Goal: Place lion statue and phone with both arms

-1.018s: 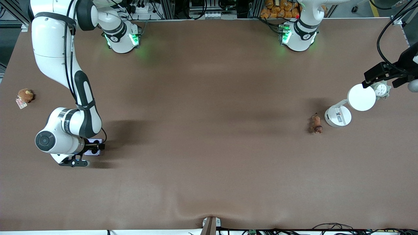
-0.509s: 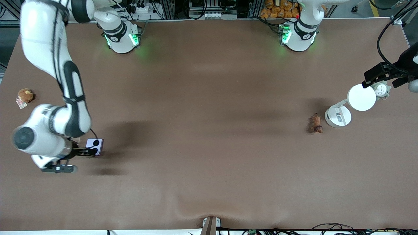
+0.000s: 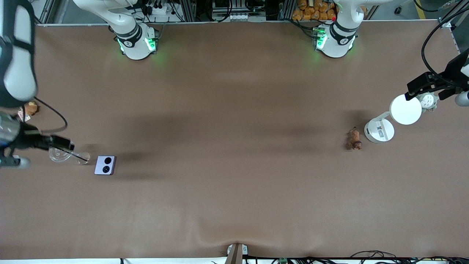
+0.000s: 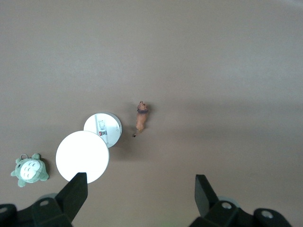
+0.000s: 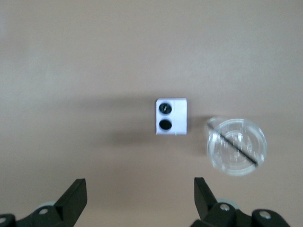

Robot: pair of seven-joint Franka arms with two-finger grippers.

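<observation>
The phone point(image 3: 104, 165) lies flat on the table near the right arm's end, its two black circles up; it also shows in the right wrist view point(image 5: 171, 116). My right gripper point(image 3: 60, 143) point(image 5: 139, 201) is open and empty, high over the table beside the phone. The lion statue point(image 3: 354, 139) lies near the left arm's end, beside the lamp base; it shows in the left wrist view point(image 4: 141, 118). My left gripper point(image 3: 425, 94) is open and empty, high over the lamp head and grey-white plush point(image 4: 139, 191).
A clear glass point(image 3: 67, 154) with a thin stick in it stands beside the phone point(image 5: 236, 146). A white desk lamp point(image 3: 379, 131) and a grey-white plush point(image 3: 427, 101) sit near the lion. A brown plush point(image 3: 29, 108) lies at the right arm's table edge.
My right gripper has let go of the phone, risen and moved toward the right arm's end of the table. The phone now lies uncovered. The left arm has hardly moved.
</observation>
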